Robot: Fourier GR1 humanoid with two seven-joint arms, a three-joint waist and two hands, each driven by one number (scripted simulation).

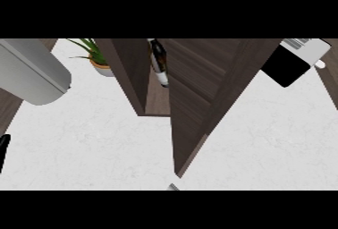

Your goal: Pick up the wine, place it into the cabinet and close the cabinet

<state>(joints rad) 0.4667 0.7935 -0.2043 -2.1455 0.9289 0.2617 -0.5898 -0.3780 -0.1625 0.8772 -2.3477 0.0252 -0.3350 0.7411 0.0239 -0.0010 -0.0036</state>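
1. While the dark wooden cabinet [142, 76] fills the middle of the head view, the wine [158, 60] stands inside it at about 12 o'clock, its dark body and pale label showing in the narrow gap between the cabinet's side wall and the door.
2. Swung outward, the cabinet door [198, 103] runs from 12 o'clock down toward 6 o'clock, and its lower corner hangs over the white worktop [86, 147].
3. At 9 o'clock, against the view's left edge, a thin black sliver of the left hand [3, 150] shows; too little of it is visible to tell whether its fingers are straight or curled, and nothing can be seen in it.
4. No part of the right hand appears anywhere in the view, so its state cannot be told.
5. At 10 o'clock a large grey object stands upright, and part of it overhangs the worktop.
6. At 11 o'clock a green plant in a pale pot [95, 58] stands on the worktop just beside the cabinet's left wall.
7. At 2 o'clock a black and white appliance [293, 60] sits to the right of the door.
8. At 6 o'clock a small grey object [173, 187] touches the view's lower edge; what it is cannot be told.
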